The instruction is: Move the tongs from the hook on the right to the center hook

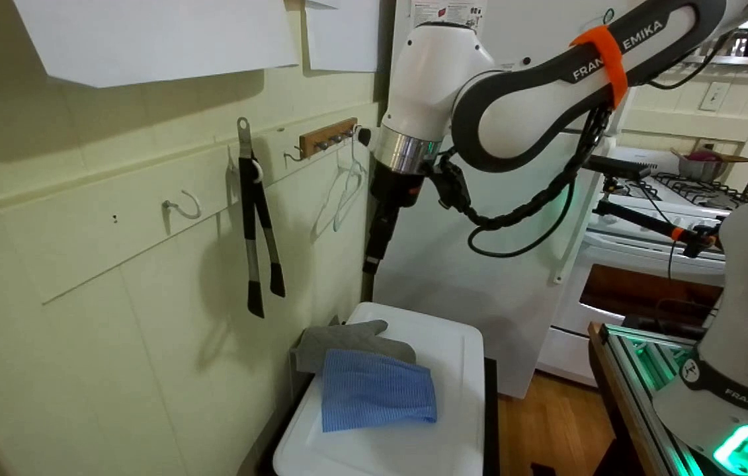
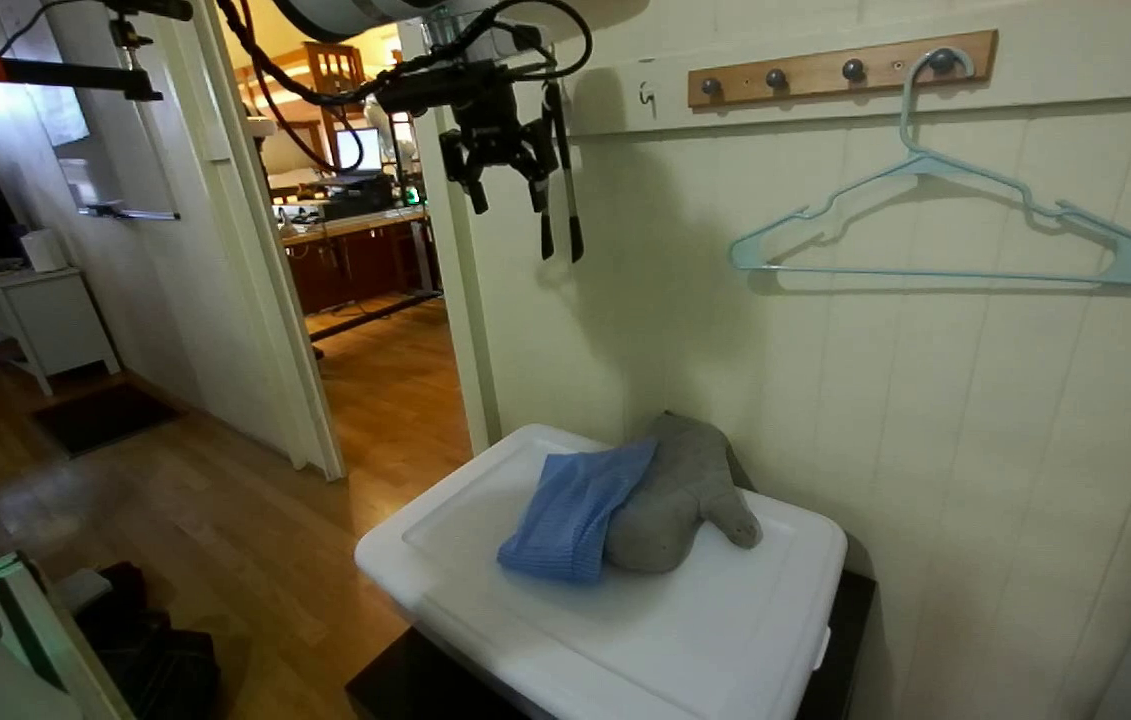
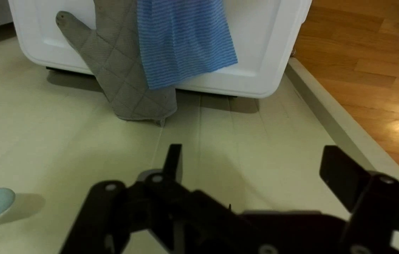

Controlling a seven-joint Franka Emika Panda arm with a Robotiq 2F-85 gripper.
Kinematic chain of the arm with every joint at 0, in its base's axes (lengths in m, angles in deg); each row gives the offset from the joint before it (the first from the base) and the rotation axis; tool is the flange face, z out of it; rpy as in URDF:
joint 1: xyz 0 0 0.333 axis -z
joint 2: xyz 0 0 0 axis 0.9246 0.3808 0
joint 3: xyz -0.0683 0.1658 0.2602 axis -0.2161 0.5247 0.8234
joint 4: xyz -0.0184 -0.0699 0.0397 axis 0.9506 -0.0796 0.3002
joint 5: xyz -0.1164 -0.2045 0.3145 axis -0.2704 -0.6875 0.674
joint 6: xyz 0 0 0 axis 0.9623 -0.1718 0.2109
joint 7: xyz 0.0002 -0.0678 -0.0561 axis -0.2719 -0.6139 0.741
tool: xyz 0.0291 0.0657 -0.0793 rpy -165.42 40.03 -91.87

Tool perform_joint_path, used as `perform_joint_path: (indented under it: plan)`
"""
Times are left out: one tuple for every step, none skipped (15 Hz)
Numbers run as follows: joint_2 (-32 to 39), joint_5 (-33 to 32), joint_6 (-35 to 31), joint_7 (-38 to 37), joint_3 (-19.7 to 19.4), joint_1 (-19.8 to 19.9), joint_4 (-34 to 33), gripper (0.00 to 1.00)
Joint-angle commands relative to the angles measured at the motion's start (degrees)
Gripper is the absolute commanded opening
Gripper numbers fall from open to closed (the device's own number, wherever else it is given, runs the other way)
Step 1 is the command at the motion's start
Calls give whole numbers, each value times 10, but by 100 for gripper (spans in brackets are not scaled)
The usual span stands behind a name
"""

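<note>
Long, black-and-silver metal tongs [image 1: 249, 211] hung joint uppermost from the pale, curved middle hook [image 1: 257, 171] of three along a cream-painted board [image 1: 142, 205]. Their arms parted slightly downward, and the flat black tips hung free in front of the grooved wall [image 1: 168, 344], with clear air beneath. Bare board separated the tongs from a white, curved end hook [image 1: 185, 206]; a small silvery hook [image 1: 294, 156] projected on the opposite side. The black, jointed, two-fingered hand [image 3: 252, 153] was well apart from the tongs, its fingers spread wide around clear space, holding nothing. Farther along, a brown wooden rail [image 2: 815, 76] carried four dark, rounded knobs [image 2: 853, 70]; a smooth, pale-blue plastic hanger [image 2: 925, 162] hung from the end one. Lower down, the white, round-cornered plastic storage-bin lid [image 2: 675, 640] had a moulded rim. A grey, quilted-fabric oven mitt [image 3: 125, 60] overhung its wall-side edge, partly covered by a limp, finely striped blue cloth [image 3: 185, 42]. In the wrist view, straight pale trim [image 3: 340, 113] divided the wall from a glossy wood-plank floor [image 3: 372, 70].
</note>
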Motion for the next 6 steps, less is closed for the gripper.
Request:
perform_joint_path:
  plan:
    - [-48,77,-12,89,4,20,66,100]
    - [-55,96,-10,112,3,21,75,100]
    - [-60,110,-7,135,2,22,82,100]
    - [-64,116,-8,145,1,23,89,100]
    - [-39,90,0,110,3,23,57,100]
    - [-44,96,0,120,2,23,64,100]
